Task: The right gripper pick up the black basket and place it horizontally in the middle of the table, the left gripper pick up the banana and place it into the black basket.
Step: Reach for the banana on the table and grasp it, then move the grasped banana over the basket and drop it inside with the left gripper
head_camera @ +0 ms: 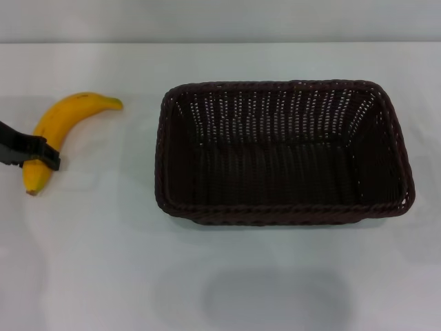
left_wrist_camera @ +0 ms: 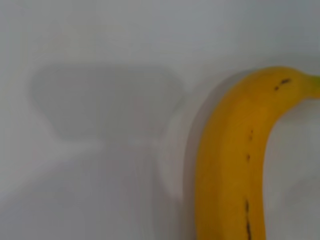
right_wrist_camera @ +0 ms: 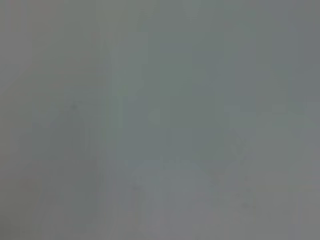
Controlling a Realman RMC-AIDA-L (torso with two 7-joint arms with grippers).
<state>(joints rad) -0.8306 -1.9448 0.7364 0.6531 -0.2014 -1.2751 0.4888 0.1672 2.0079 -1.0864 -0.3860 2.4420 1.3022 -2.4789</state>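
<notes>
No writing seen. Woven dark basket (head_camera: 284, 153) sat mid-surface (head_camera: 103, 262). Curved yellow speckled banana (head_camera: 63, 124) lay left of it. Left gripper (head_camera: 43, 157) at banana; fingers' state unclear.

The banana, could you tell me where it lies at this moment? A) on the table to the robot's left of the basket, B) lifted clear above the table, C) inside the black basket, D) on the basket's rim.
A: in the head view the banana lies flat on the white table, well apart from the black basket on its left side, with the left gripper at its lower part; the basket holds nothing.
</notes>
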